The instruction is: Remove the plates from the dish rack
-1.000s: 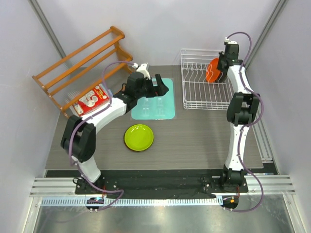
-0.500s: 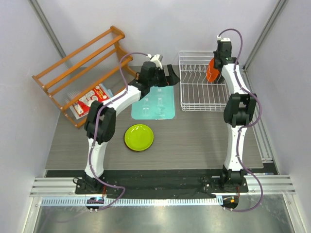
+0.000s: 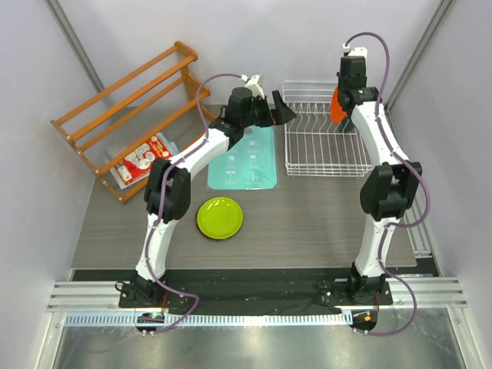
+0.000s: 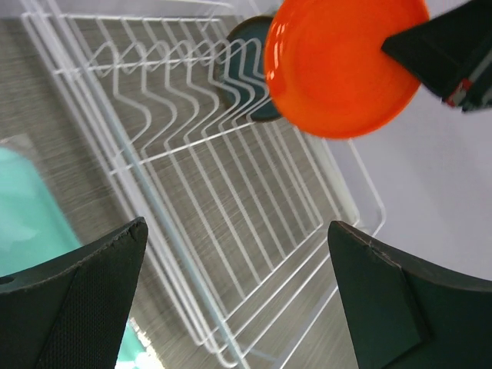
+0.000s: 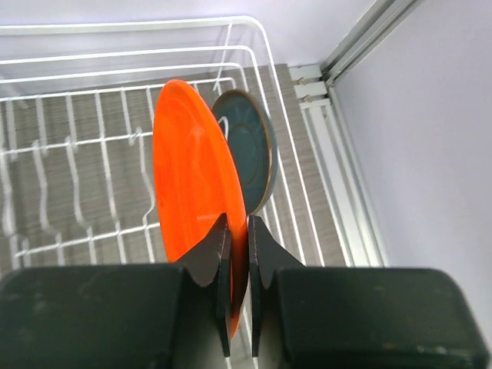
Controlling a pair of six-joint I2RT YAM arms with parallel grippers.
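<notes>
Wooden rack (image 3: pixel 123 108): orange-brown slatted timber with long straight rails, at 10 o'clock on the grey wood-grain table (image 3: pixel 323 223).
Red packet (image 3: pixel 144 157): flat and rectangular, bright red with a white and yellow print, at the wooden rack's near foot, 9 o'clock. Whether it leans on a rail I cannot tell.
Lime plate (image 3: pixel 220 217): glossy yellow-green disc with a shallow rim, flat on the table at 7 o'clock of the teal board and apart from it.
Teal board (image 3: pixel 244 157): thin, smooth rectangle with rounded corners, just beside the dish rack at its 9 o'clock.
Left gripper (image 3: pixel 277 115) (image 4: pixel 238 254): black wedge-shaped fingers with finely pebbled pads, spread wide with nothing between them, at the dish rack's 10 o'clock corner.
Dish rack (image 3: pixel 307 146) (image 4: pixel 146 200) (image 5: pixel 115 138): white wire rectangular basket with rows of bent upright tines, at 1 o'clock on the table.
Orange plate (image 3: pixel 336 108) (image 4: pixel 338 61) (image 5: pixel 192 169): smooth bright disc, on edge over the dish rack's far right part.
Right gripper (image 3: pixel 346 100) (image 5: pixel 237 231): flat black fingers pinched tight on the orange plate's rim.
Teal-blue plate (image 4: pixel 246 77) (image 5: pixel 250 150): dark disc with a brownish rim, upright among the tines just behind the orange plate.
Top view only: wooden rack, red packet and lime plate.
Wrist views: the teal-blue plate, partly hidden under the right arm from above.
Left wrist view: shows the orange plate's broad face.
Right wrist view: shows the orange plate nearly edge-on.
</notes>
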